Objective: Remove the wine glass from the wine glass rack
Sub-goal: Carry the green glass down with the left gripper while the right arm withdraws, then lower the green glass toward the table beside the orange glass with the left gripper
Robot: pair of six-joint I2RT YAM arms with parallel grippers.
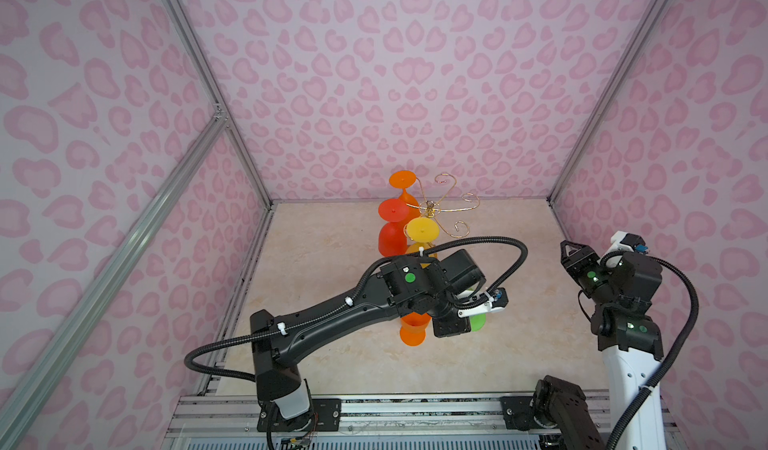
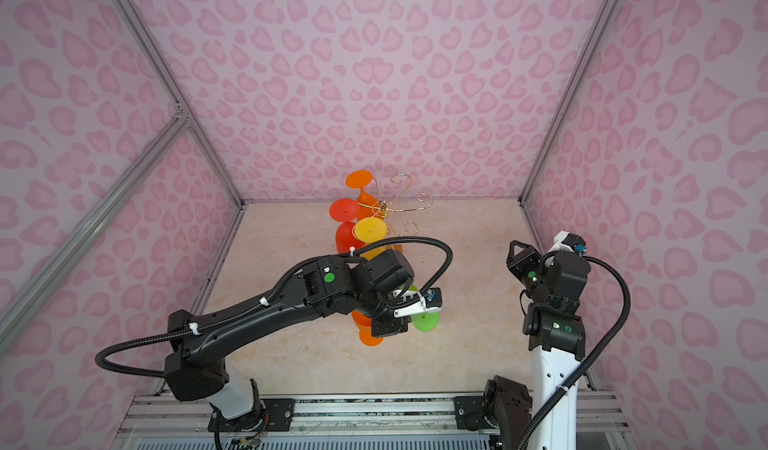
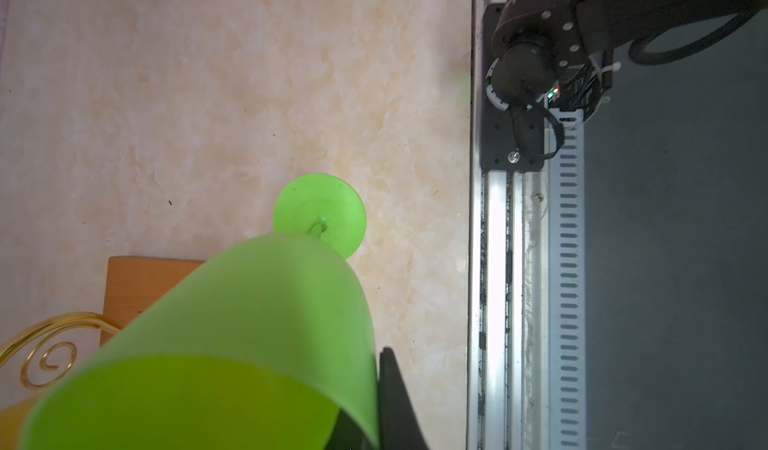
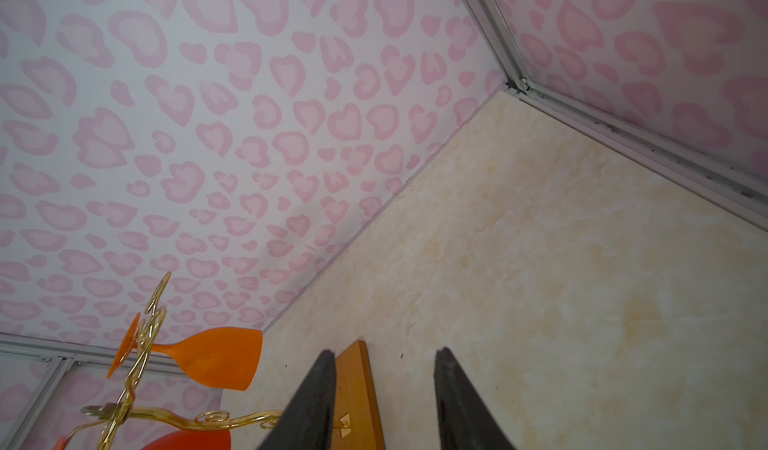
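The left end effector [image 3: 376,394] is closed on a green wine glass [image 3: 249,323], pinching the wall of its bowl near the rim; one dark finger [image 3: 388,381] shows along the outside of the bowl. The glass is tilted, with its round foot pointing down toward the tabletop. It is clear of the wine glass rack [image 1: 432,209] and sits on the near side of it. In both top views only a green patch [image 1: 478,322] shows under the left wrist.

Three glasses hang foot-up on the left side of the rack: an orange glass [image 1: 402,180] at the back, a red glass [image 1: 392,210] in the middle and a yellow glass [image 1: 422,228] nearest the arm. The curled arms on the right side are bare. The rack's wooden base [image 3: 137,290] lies flat on the tabletop.

A second orange glass [image 1: 412,329] shows just beside the green one, partly under the left arm; how it rests cannot be told.

The right end effector [image 4: 385,351] is open with nothing between its fingers, raised at the right side and well apart from the rack.
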